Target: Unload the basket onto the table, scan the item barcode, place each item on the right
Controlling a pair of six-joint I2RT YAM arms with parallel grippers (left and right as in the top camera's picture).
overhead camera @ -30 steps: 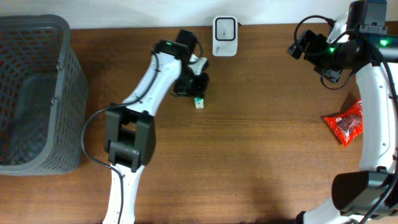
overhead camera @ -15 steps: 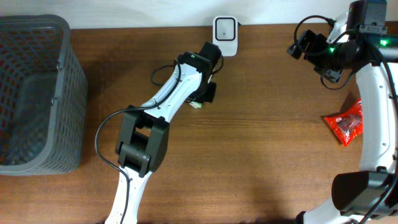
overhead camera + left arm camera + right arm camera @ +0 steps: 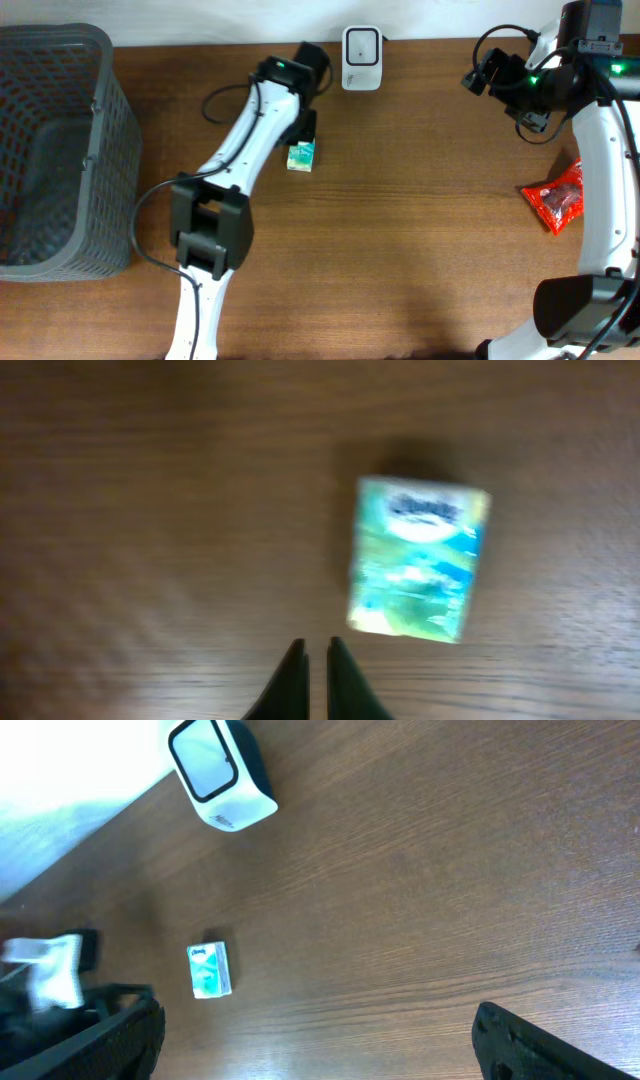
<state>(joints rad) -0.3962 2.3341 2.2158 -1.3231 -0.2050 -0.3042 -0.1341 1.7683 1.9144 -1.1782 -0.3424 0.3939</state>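
The item, a small green and white box (image 3: 300, 156), lies flat on the wooden table just below my left gripper (image 3: 305, 128). The left wrist view shows the box (image 3: 418, 558) blurred, ahead and to the right of my left gripper (image 3: 313, 648), whose fingers stand a narrow gap apart with nothing between them. The white barcode scanner (image 3: 361, 45) stands at the table's far edge, right of the left arm. My right gripper (image 3: 318, 1025) hangs wide open and empty high at the right, looking down on the scanner (image 3: 220, 772) and the box (image 3: 210, 969).
A grey mesh basket (image 3: 100, 110) fills the table's left end. A red packet (image 3: 556, 197) lies at the right edge beside the right arm. Bare wood spreads across the middle and the front.
My left arm turned and shifted a little to the left. The box, earlier under the gripper, now lies flat and free on the table. The right arm stayed still.
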